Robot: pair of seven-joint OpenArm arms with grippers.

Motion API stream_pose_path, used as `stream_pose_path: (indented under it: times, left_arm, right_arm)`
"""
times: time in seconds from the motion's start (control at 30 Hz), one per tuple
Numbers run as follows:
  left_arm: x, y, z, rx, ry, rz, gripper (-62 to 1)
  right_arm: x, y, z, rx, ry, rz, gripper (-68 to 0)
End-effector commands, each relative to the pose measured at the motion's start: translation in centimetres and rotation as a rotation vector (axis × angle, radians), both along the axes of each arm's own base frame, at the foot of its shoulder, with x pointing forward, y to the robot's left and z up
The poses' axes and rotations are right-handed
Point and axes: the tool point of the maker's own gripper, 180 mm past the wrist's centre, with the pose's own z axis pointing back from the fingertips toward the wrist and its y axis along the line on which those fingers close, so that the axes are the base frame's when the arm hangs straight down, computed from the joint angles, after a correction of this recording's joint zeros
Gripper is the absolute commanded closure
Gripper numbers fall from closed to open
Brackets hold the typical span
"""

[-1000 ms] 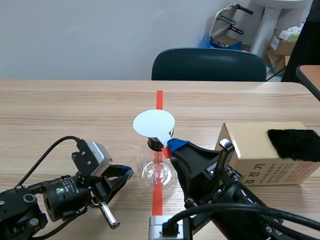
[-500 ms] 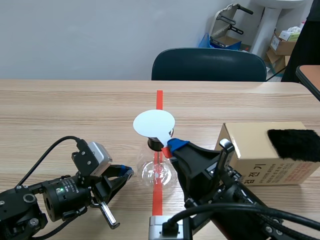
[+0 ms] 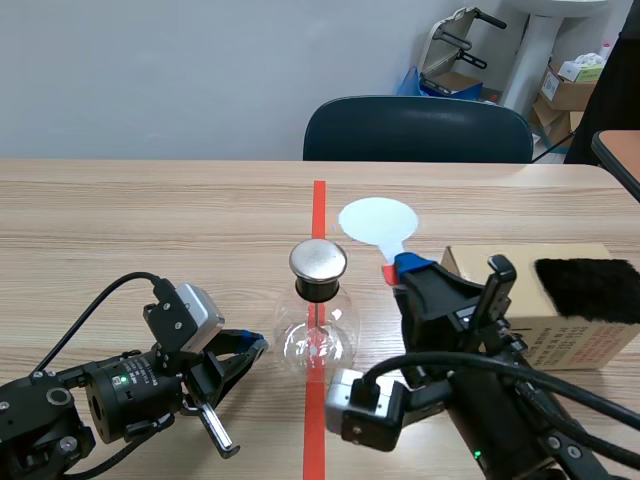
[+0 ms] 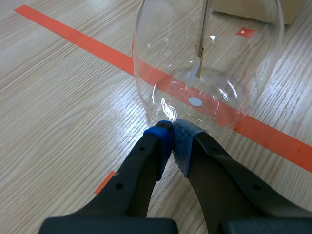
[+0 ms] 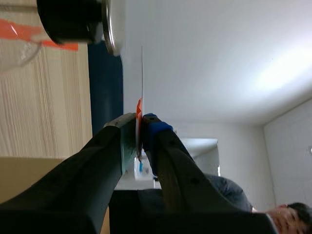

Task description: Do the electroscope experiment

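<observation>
The electroscope (image 3: 319, 322) is a clear glass flask with a black stopper and a round metal cap (image 3: 318, 259), standing on the red tape line. My left gripper (image 3: 247, 350) lies low beside the flask, shut, its tips (image 4: 171, 139) just short of the glass (image 4: 209, 63). My right gripper (image 3: 400, 268) is shut on the red handle of a white paddle disc (image 3: 378, 220), held up to the right of the cap. In the right wrist view the disc (image 5: 142, 73) shows edge-on ahead of the fingers, next to the cap (image 5: 108, 24).
A cardboard box (image 3: 555, 320) with a black fur pad (image 3: 588, 288) on top stands at the right. A dark chair (image 3: 418, 130) sits behind the far table edge. Bare wood lies to the left and beyond the flask.
My right arm has carried the white disc off the electroscope's cap, to the right and farther back, uncovering the metal cap. The left arm has not moved.
</observation>
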Motion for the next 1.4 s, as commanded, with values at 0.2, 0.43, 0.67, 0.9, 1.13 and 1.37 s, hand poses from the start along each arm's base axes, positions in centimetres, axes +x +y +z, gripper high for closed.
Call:
stream_pose_path:
  times: [0.2, 0.43, 0.67, 0.9, 1.13, 1.37]
  left_arm:
    - [0.3, -0.5, 0.8, -0.028, -0.018, -0.003, -2.9]
    - [0.3, -0.5, 0.8, -0.028, -0.018, -0.003, -2.9]
    - [0.3, -0.5, 0.8, -0.028, -0.018, -0.003, -2.9]
    - [0.3, -0.5, 0.8, -0.028, -0.018, -0.003, -2.9]
    - [0.3, -0.5, 0.8, -0.028, -0.018, -0.003, -2.9]
    - [0.3, -0.5, 0.8, -0.028, -0.018, -0.003, -2.9]
  right_arm:
    - [1.7, -3.2, 1.3, 0.018, -0.044, -0.178, -1.5]
    - [2.1, -5.3, 1.3, 0.026, -0.046, -0.297, -1.5]
    - [2.2, -6.0, 1.4, 0.028, -0.047, -0.337, -1.5]
    - [2.2, -6.0, 1.4, 0.028, -0.047, -0.336, -1.5]
    - [2.2, -6.0, 1.4, 0.028, -0.047, -0.336, -1.5]
    - [2.2, -6.0, 1.4, 0.028, -0.047, -0.336, -1.5]
